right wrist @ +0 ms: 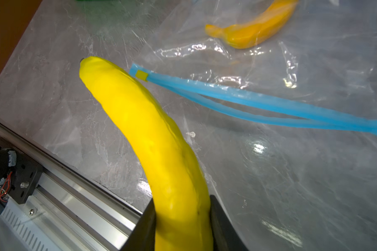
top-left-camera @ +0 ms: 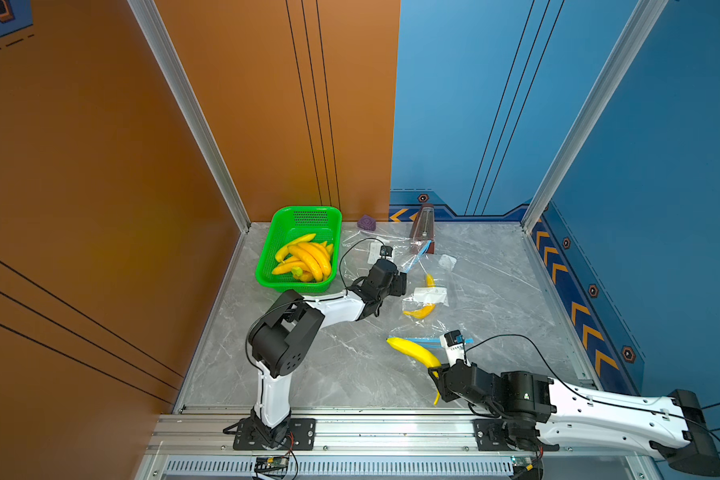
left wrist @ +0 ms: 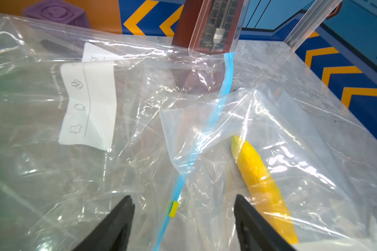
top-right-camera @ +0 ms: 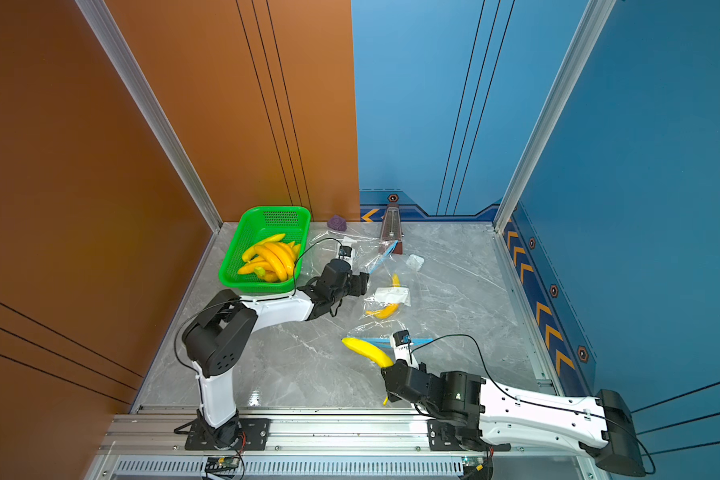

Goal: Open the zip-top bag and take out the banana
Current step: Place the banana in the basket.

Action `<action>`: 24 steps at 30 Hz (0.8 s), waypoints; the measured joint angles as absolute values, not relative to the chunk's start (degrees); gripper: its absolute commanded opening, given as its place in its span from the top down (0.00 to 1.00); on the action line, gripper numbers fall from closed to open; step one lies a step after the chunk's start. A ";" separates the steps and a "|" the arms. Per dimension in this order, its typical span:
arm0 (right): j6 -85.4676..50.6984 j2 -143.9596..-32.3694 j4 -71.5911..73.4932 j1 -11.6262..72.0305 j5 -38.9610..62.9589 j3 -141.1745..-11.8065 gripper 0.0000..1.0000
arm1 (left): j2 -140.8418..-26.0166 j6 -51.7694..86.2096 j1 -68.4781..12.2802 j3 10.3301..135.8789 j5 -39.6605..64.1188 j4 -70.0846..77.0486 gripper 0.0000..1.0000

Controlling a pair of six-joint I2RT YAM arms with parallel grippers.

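Here, on the grey surface (top-left-camera: 329, 374), the zip-top bag (right wrist: 248, 102) lies mouth parted, the banana (right wrist: 157, 141) just outside, clenched in my right fingers (right wrist: 222, 228) ready to carry off, while my left fingers (left wrist: 118, 223) sweep, opening, over another bag (left wrist: 96, 173).

Bare bench (top-left-camera: 333, 374) runs between the two arm bases and along the right side. Loose zip-top bags (top-left-camera: 427, 296) cover the middle. The green basket (top-left-camera: 310, 218) fills the far left corner, with the left arm (top-left-camera: 333, 307) crossing in front of it. A purple block (top-left-camera: 366, 223) and a metronome (top-left-camera: 424, 226) line the back wall, and a bag's edge reaches the metronome.
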State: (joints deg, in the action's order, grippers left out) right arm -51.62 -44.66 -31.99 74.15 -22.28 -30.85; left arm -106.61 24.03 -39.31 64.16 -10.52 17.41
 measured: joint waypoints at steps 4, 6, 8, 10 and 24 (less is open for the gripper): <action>-48.27 -48.60 -30.17 70.39 -24.01 -34.41 0.71 | -92.23 23.31 -38.57 56.42 -11.18 13.21 0.02; -46.11 -51.86 -28.27 67.68 -24.34 -36.12 0.71 | -85.17 22.90 -37.65 53.58 -12.43 10.63 0.00; -43.86 -56.03 -25.85 64.88 -24.32 -38.35 0.71 | -77.82 22.44 -36.38 50.74 -14.28 7.64 0.01; -41.56 -61.41 -22.52 61.91 -24.05 -41.41 0.72 | -69.73 22.06 -34.92 47.90 -16.84 3.88 0.01; -27.97 -107.09 -9.41 55.64 -19.27 -83.57 0.74 | -28.58 22.35 -24.82 35.66 -27.66 -17.39 0.02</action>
State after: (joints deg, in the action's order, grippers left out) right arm -27.97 -107.09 -9.41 55.64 -19.27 -83.57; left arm -28.58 22.35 -24.82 35.66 -27.66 -17.39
